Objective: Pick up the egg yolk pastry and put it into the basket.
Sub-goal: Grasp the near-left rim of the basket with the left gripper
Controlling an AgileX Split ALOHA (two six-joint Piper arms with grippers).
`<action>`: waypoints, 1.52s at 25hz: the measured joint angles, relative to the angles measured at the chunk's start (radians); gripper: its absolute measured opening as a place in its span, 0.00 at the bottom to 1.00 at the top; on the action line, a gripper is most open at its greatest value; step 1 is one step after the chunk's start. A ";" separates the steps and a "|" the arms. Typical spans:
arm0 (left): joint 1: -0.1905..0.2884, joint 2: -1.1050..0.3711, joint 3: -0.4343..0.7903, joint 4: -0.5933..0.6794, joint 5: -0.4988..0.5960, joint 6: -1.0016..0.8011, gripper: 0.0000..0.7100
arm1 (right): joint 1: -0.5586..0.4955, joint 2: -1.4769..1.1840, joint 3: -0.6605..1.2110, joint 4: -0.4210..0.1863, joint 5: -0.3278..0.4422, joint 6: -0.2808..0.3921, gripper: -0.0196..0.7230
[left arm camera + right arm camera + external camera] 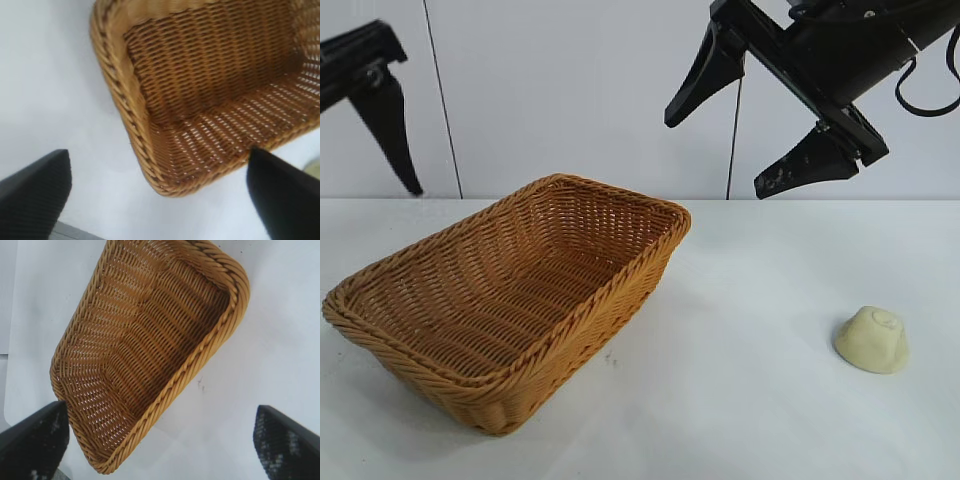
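Note:
The egg yolk pastry [872,340], a small pale cream dome with a flat marked top, lies on the white table at the right front. The orange-brown wicker basket [620,285] stands left of it with nothing inside; its rim also shows in the left wrist view [127,115] and the right wrist view [220,340]. My right gripper [715,157] hangs open high above the table, between basket and pastry, holding nothing. My left gripper [157,160] is open and raised at the far left, above the basket's end.
The white table [750,300] spreads around the basket and the pastry. A pale wall stands behind it, with a thin dark cable [732,140] hanging down near the right arm. A small dark speck [611,357] lies by the basket's side.

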 joint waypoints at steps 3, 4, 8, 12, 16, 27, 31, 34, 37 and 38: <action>0.000 0.000 0.039 0.001 -0.062 -0.045 0.98 | 0.000 0.000 0.000 0.000 0.000 0.000 0.96; 0.000 0.000 0.046 0.001 -0.078 -0.059 0.98 | 0.000 0.000 0.000 0.000 0.000 0.000 0.96; 0.000 0.019 0.051 0.001 -0.102 -0.085 0.98 | 0.000 0.000 0.000 0.000 0.000 0.000 0.96; 0.000 0.092 0.051 0.001 -0.115 -0.091 0.98 | 0.000 0.000 0.000 0.000 0.000 0.000 0.96; 0.000 0.182 0.051 0.001 -0.209 -0.093 0.98 | 0.000 0.000 0.000 0.000 0.000 0.000 0.96; 0.000 0.425 0.052 0.001 -0.355 -0.093 0.98 | 0.000 0.000 0.000 0.000 0.001 0.000 0.96; 0.000 0.446 0.052 0.001 -0.355 -0.093 0.98 | 0.000 0.000 0.000 0.000 0.003 0.000 0.96; 0.000 0.446 0.052 0.001 -0.355 -0.093 0.98 | 0.000 0.000 0.000 0.000 0.004 0.000 0.96; 0.000 0.446 0.052 0.001 -0.352 -0.092 0.89 | 0.000 0.000 0.000 0.000 0.004 0.000 0.96; 0.000 0.446 0.052 0.001 -0.344 -0.091 0.84 | 0.000 0.000 0.000 0.000 0.004 0.000 0.96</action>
